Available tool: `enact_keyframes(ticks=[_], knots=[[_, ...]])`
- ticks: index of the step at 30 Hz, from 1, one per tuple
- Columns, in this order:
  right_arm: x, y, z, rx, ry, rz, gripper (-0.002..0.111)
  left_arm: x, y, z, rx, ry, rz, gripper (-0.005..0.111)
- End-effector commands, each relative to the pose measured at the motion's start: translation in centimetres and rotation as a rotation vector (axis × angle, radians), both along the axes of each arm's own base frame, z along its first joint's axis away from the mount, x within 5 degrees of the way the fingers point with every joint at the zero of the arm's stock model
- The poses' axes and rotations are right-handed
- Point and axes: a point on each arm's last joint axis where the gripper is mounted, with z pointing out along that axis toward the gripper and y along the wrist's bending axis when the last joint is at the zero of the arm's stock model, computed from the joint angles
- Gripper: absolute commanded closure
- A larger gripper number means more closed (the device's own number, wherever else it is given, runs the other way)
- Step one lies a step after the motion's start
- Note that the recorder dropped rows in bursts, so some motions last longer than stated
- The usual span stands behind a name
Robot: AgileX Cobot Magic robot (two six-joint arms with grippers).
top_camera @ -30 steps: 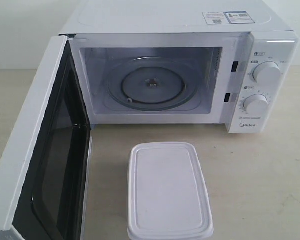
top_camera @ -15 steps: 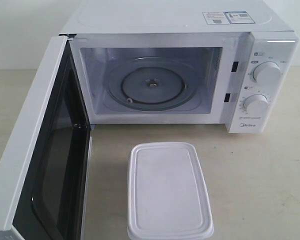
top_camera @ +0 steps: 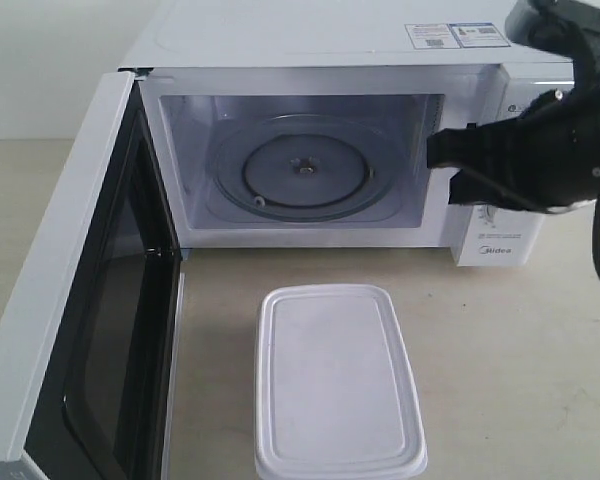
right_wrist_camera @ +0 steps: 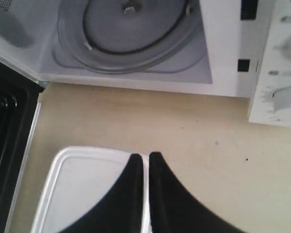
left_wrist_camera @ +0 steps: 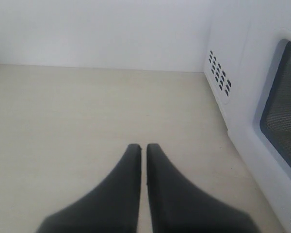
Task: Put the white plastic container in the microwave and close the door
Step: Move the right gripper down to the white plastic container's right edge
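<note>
The white plastic container lies lid-up on the tabletop, in front of the microwave and clear of it, nearer the front of the tabletop. The microwave stands toward the back edge of the tabletop. Its door is swung wide open on the left side, and the glass turntable inside is bare.

The right gripper is fully closed with nothing between its fingers. It hangs in the air in front of the microwave's control panel, hiding the dials, well above the container.

The left gripper is also closed and empty. It sits over bare tabletop beside the microwave's vented side wall.
</note>
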Motion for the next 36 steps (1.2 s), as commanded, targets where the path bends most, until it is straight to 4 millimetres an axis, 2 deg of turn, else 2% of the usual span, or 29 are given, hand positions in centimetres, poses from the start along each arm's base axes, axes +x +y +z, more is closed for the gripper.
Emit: enact_keyframes(ticks=[1, 6, 9, 12, 17, 20, 25, 29, 32, 36], knots=[[-1.2, 0.0, -2.5, 0.008, 0.060, -0.003, 0.108, 0.0, 0.0, -0.1, -0.006, 0.000, -0.002, 0.102], [-3.5, 0.9, -5.0, 0.130, 0.186, 0.108, 0.108, 0.0, 0.0, -0.1, -0.006, 0.000, -0.002, 0.102], [-4.7, 1.8, -5.3, 0.228, 0.217, 0.243, 0.108, 0.0, 0.0, -0.1, -0.006, 0.000, -0.002, 0.102], [-5.1, 1.4, -5.3, 0.336, 0.244, 0.276, 0.108, 0.0, 0.0, -0.1, -0.006, 0.000, -0.002, 0.102], [-4.6, -0.1, -4.8, 0.425, 0.232, 0.285, 0.108, 0.0, 0.0, -0.1, -0.006, 0.000, -0.002, 0.102], [-4.0, -1.3, -5.3, 0.457, 0.247, 0.290, 0.108, 0.0, 0.0, -0.1, -0.006, 0.000, -0.002, 0.102], [-2.4, -2.8, -8.4, 0.536, 0.368, 0.315, 0.108, 0.0, 0.0, -0.1, -0.006, 0.000, -0.002, 0.102], [-1.3, -3.0, -11.3, 0.528, 0.424, 0.288, 0.108, 0.0, 0.0, -0.1, -0.006, 0.000, -0.002, 0.102], [-0.4, -3.0, -13.1, 0.565, 0.415, 0.256, 0.099, 0.0, 0.0, -0.1, -0.006, 0.000, -0.002, 0.102], [0.3, -2.8, -14.7, 0.555, 0.394, 0.237, 0.066, 0.0, 0.0, -0.1, -0.006, 0.000, -0.002, 0.102]])
